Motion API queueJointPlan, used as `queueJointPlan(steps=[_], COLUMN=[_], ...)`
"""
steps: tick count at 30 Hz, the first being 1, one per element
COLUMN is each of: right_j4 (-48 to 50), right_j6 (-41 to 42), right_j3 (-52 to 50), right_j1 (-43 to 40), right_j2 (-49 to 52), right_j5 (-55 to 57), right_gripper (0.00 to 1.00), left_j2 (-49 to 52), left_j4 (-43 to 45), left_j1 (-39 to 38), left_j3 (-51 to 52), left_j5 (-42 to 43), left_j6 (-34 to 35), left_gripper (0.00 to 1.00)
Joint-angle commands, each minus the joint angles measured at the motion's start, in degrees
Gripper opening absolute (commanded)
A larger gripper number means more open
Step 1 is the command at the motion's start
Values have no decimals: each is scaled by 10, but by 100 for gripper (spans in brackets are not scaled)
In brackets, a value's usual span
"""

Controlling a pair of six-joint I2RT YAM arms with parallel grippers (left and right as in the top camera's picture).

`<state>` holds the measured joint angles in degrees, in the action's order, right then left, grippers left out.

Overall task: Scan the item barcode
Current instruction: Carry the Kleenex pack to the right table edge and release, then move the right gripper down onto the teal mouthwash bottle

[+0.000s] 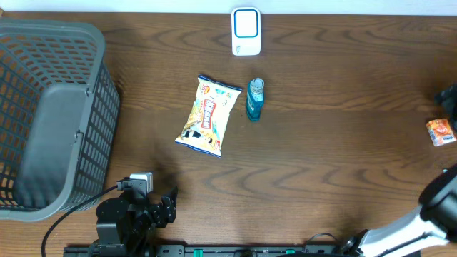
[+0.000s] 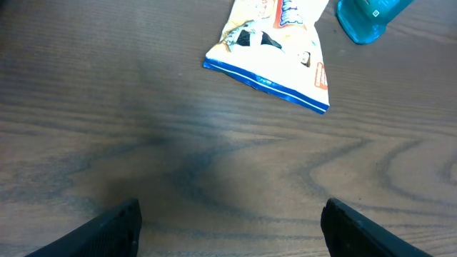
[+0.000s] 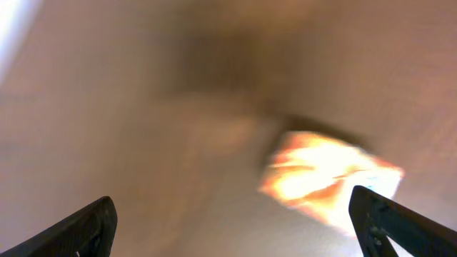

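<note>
A small orange packet (image 1: pixel 440 132) lies at the table's right edge. It shows blurred in the right wrist view (image 3: pixel 328 175), just ahead of my right gripper (image 3: pixel 232 214), whose fingers stand wide open with nothing between them. The white scanner (image 1: pixel 246 31) with a blue face sits at the far middle. A yellow snack bag (image 1: pixel 208 115) and a blue bottle (image 1: pixel 255 99) lie mid-table, both seen again from the left wrist: the snack bag (image 2: pixel 275 50) and the bottle (image 2: pixel 368 18). My left gripper (image 1: pixel 166 207) hovers near the front left, open and empty (image 2: pixel 230 228).
A grey mesh basket (image 1: pixel 50 121) fills the left side of the table. The right arm (image 1: pixel 428 207) comes in from the front right corner. A dark part (image 1: pixel 448 95) shows at the right edge beyond the packet.
</note>
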<state>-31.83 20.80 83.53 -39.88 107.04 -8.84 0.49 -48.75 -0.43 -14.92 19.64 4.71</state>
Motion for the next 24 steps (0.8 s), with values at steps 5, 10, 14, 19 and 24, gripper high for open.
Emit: queueJointPlan(steps=[5, 10, 14, 19, 24], right_j4=[-20, -67, -96, -63, -57], right_j6=[78, 33, -52, -82, -306], right_j3=[10, 10, 9, 10, 10], right_j1=[78, 199, 319, 478, 624], right_j2=[-169, -189, -188, -189, -186], right_j5=[-356, -370, -360, -192, -19], right_gripper=[99, 99, 99, 99, 99], left_j2=[-3, -3, -3, -3, -3], left_j4=[-7, -7, -7, -7, -7], left_j1=[1, 1, 1, 1, 1], left_j3=[-2, -2, -2, -2, -2], left_j5=[7, 7, 7, 7, 7], left_j6=[3, 3, 3, 3, 3], left_gripper=[80, 81, 80, 80, 81])
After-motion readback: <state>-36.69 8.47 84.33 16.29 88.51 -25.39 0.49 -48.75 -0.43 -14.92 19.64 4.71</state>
